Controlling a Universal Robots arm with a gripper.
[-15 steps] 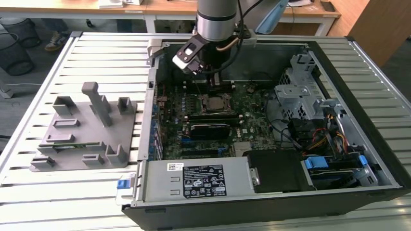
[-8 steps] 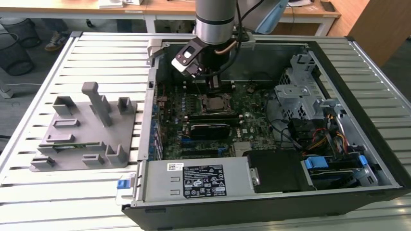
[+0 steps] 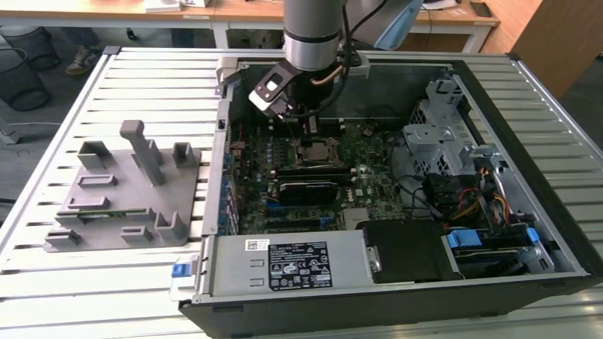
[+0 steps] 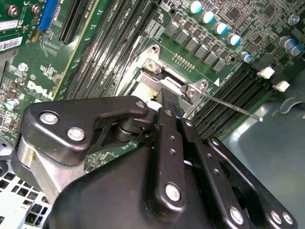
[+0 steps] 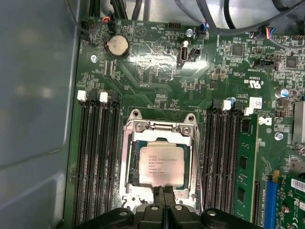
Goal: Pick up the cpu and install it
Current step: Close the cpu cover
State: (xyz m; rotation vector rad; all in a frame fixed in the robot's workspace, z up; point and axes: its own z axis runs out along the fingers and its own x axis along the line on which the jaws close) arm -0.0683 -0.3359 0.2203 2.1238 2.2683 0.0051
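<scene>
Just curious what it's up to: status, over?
End effector shut, tips at cpu edge; cpu flat in socket. Nothing blocking.

An open black metal computer case (image 3: 541, 233) lies on a white slatted table (image 3: 141, 78). The black gripper (image 3: 309, 133) hangs just above the square socket (image 3: 318, 150) on the green motherboard (image 3: 372, 166). 1 grey plastic fixture (image 3: 127, 194) sits apart at the exterior view's left.

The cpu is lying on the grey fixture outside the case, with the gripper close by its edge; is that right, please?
Not quite: the cpu lies in the motherboard socket inside the case, not on the grey fixture; the first wrist view shows it. The gripper is indeed close by its edge.
</scene>
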